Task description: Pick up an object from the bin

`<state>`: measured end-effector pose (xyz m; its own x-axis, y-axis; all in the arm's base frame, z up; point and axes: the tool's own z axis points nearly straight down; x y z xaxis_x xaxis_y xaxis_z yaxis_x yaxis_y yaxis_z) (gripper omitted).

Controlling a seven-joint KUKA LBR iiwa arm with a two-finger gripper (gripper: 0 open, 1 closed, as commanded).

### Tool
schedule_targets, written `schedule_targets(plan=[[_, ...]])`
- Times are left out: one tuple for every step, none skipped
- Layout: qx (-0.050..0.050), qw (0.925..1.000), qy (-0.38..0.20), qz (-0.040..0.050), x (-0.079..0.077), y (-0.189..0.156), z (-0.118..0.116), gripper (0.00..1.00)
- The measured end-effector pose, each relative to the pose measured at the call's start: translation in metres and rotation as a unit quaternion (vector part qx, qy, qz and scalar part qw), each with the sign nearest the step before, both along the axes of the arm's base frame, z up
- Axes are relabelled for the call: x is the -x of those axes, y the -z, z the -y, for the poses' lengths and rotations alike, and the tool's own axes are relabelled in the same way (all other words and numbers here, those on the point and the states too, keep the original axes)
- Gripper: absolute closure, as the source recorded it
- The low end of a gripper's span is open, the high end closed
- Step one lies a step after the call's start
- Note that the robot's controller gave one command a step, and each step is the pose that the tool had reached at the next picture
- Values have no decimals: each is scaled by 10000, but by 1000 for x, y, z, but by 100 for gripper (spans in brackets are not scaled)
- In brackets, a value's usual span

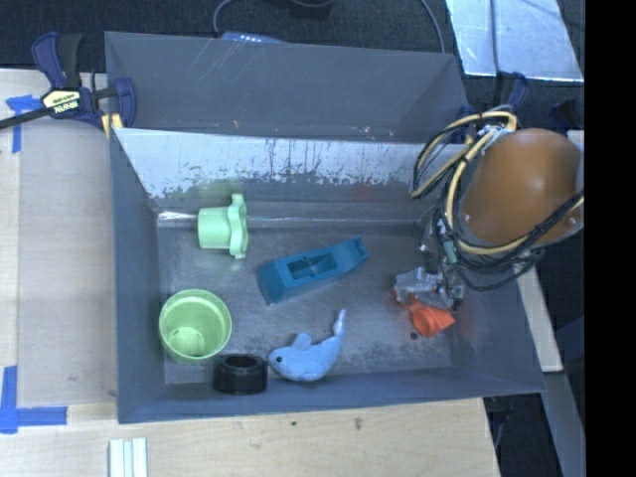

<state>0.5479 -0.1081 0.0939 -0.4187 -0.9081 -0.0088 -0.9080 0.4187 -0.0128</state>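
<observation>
My gripper (425,286) is low at the right side of the bin floor, under the arm's orange dome. A small orange-red thing (432,320) lies directly below it, touching or nearly touching its lower end; whether it is gripped is hidden. A blue block-shaped thing (310,268) lies to the left of the gripper, in the middle of the bin.
A blue plush dolphin (308,354) lies near the front wall, with a black ring (240,373) beside it. A green cup (196,323) stands at the front left. A pale green spool-like piece (224,227) lies on its side at the back left.
</observation>
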Motion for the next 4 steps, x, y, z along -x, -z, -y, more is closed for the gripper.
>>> schedule_targets(plan=[[-1,10000,2,-1,0,0,0,100],[-4,10000,0,-6,0,-2,0,100],[-6,9998,-174,4,28,-27,18,100],[-7,9999,-169,3,28,-27,18,0]])
